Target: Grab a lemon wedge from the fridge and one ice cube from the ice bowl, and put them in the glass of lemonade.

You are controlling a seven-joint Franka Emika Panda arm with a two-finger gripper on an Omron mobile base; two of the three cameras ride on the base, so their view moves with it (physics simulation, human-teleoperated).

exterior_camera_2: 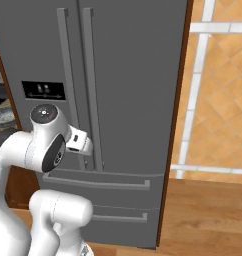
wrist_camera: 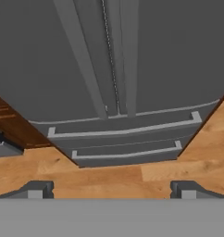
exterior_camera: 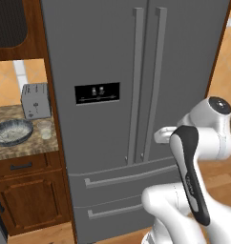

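The big grey fridge (exterior_camera: pixel 136 95) stands shut before me on the wood floor (wrist_camera: pixel 109 178), with the bowl (exterior_camera: pixel 12 132), grey box and glass (exterior_camera: pixel 45 129) on the counter (exterior_camera: pixel 26 147) beside it, and my gripper (wrist_camera: pixel 112 190) is wide open, holding nothing.

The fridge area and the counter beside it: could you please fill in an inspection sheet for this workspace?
Surface: speckled stone counter left of the fridge, over a wooden cabinet.
Job's things: fridge doors shut, both drawers shut; ice bowl and glass of lemonade on the counter, apart.
Clutter: grey box behind the glass.
Grippers: gripper open, holding nothing, facing the fridge's lower doors.
Cables: nothing seen.
Surroundings: wooden floor, tiled wall.
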